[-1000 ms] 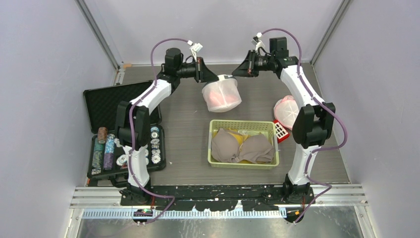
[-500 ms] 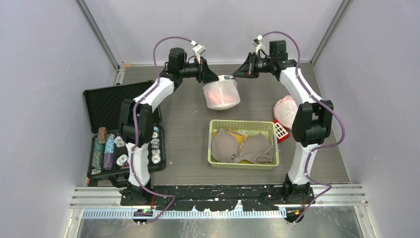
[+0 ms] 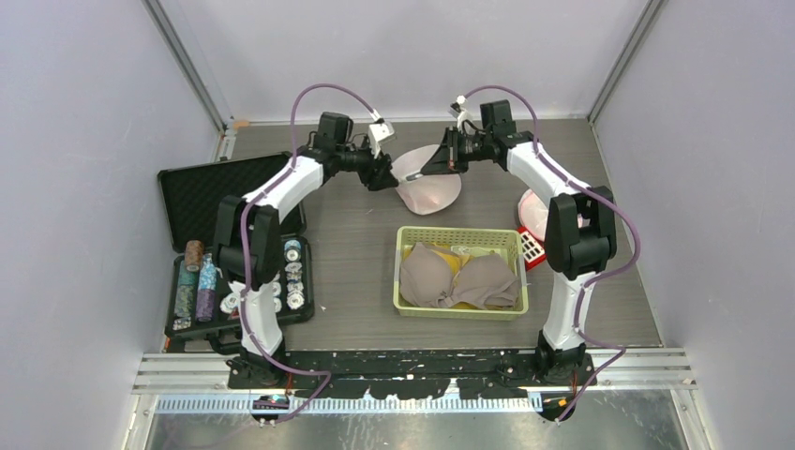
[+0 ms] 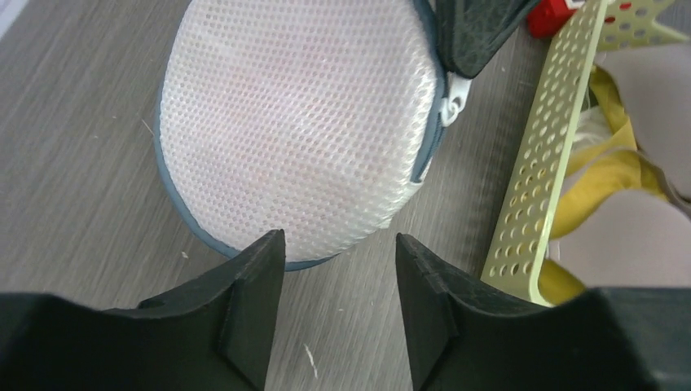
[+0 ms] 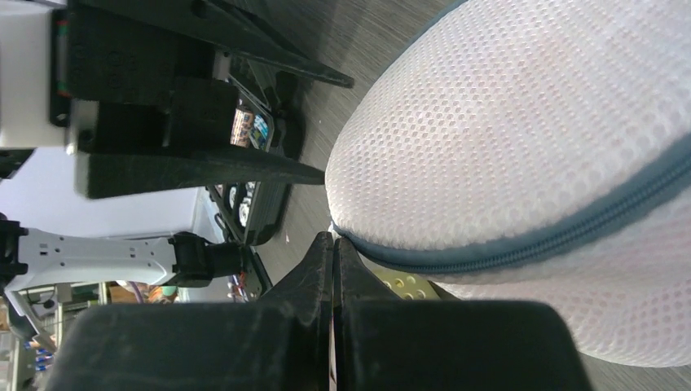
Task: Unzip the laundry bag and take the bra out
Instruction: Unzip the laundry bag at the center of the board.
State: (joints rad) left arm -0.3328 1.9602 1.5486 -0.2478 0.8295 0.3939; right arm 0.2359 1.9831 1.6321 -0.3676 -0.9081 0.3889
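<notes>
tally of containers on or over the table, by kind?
mesh laundry bags: 2
basket: 1
case: 1
total: 4

the laundry bag (image 3: 431, 193) is held up over the table (image 3: 356, 267) at far centre, between the left gripper (image 3: 381, 174) on its left and the right gripper (image 3: 427, 171) at its far edge. before it, nearer the arm bases, stands the basket (image 3: 459, 232) with bras (image 3: 459, 281) inside. far left lies an open case (image 3: 202, 192), with chips (image 3: 199, 281) in its near half.
</notes>
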